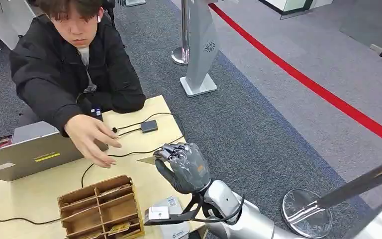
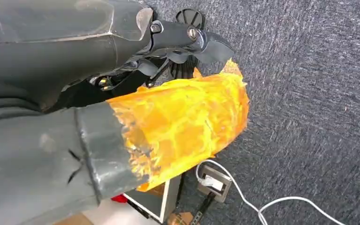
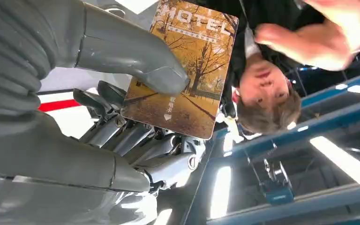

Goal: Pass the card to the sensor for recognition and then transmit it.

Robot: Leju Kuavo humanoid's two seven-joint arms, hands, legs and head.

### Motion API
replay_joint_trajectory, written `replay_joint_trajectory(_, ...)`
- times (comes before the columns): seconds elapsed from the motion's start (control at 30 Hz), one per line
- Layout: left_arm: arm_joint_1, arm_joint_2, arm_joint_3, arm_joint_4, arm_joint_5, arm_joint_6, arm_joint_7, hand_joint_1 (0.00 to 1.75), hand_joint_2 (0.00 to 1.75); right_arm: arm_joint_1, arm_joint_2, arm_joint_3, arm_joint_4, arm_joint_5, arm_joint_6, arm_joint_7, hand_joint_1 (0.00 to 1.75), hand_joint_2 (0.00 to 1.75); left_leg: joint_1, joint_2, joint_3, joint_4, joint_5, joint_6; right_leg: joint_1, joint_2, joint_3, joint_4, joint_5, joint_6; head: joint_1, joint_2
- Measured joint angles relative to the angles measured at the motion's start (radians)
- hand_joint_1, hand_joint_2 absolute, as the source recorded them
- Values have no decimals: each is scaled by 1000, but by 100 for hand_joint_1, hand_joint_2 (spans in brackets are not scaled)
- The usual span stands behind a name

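My right hand [image 1: 186,167] hovers over the right side of the wooden table [image 1: 30,196] and pinches a card [image 1: 148,160] that points toward the person. Up close, the card [image 3: 187,70] shows an autumn tree picture and the word HOTEL, clamped between my thumb [image 3: 136,51] and the darker fingers behind it. The person's open hand [image 1: 90,137] reaches out just left of the card without touching it. A small dark sensor box [image 1: 149,126] with a cable lies farther back on the table. My left hand [image 2: 168,108], its thumb wrapped in yellow tape, hangs over grey carpet holding nothing.
A wooden compartment box [image 1: 99,206] with cards sits near the front of the table, beside a white device [image 1: 171,206]. A laptop [image 1: 30,157] stands at the left. A stanchion base [image 1: 306,211] stands on the carpet to the right, and a red belt is strung above the carpet.
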Motion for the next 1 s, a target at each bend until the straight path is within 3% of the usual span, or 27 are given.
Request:
replay_joint_trajectory(0.37, -3, 1, 0, 0, 0, -7, -1, 0, 0, -104, 31, 17, 40, -67, 47, 7, 175, 175, 0, 0, 0, 0, 0, 0, 0, 0, 0, 0, 0, 0, 0, 0)
replay_joint_trajectory(0.57, -8, 1, 0, 0, 0, -22, -1, 0, 0, -148, 35, 74, 63, -271, 114, -57, 175, 175, 0, 0, 0, 0, 0, 0, 0, 0, 0, 0, 0, 0, 0, 0)
replay_joint_trajectory(0.67, -8, 1, 0, 0, 0, -70, 11, 0, 0, -166, 41, 102, 73, -341, 146, -84, 175, 175, 0, 0, 0, 0, 0, 0, 0, 0, 0, 0, 0, 0, 0, 0)
replay_joint_trajectory(0.7, -8, 1, 0, 0, 0, -88, 15, 0, 0, -170, 42, 108, 76, -361, 155, -92, 159, 175, 1, 0, 0, 0, 0, 0, 0, 0, 0, 0, 0, 0, 0, 0)
replay_joint_trajectory(0.73, -8, 1, 0, 0, 0, -107, 22, 0, 0, -175, 45, 115, 79, -380, 164, -99, 70, 175, 1, 0, 0, 0, 0, 0, 0, 0, 0, 0, 0, 0, 0, 0)
replay_joint_trajectory(0.77, -8, 1, 0, 0, 0, -124, 23, 0, 0, -179, 47, 122, 81, -395, 171, -105, 0, 175, 1, 0, -1, 0, 0, 0, 0, 0, 0, 0, 0, 0, 0, 0)
replay_joint_trajectory(0.87, -6, 1, 0, 0, 0, -168, 32, 0, 0, -194, 55, 143, 85, -452, 206, -118, 0, 175, 1, 0, -1, 0, 0, 0, 0, 0, 0, 0, 0, 0, 0, 0)
replay_joint_trajectory(0.9, -5, 2, 0, 0, 0, -187, 33, 0, 0, -202, 58, 150, 85, -469, 221, -118, 0, 0, 1, 0, -1, 0, 0, 0, 0, 0, 0, 0, 0, 0, 0, 0)
replay_joint_trajectory(1.0, 3, 1, 0, 0, 0, -246, 37, 0, 0, -219, 61, 166, 85, -519, 255, -119, 0, 0, 1, 0, -1, 0, 0, 0, 0, 0, 0, 0, 0, 0, 0, 0)
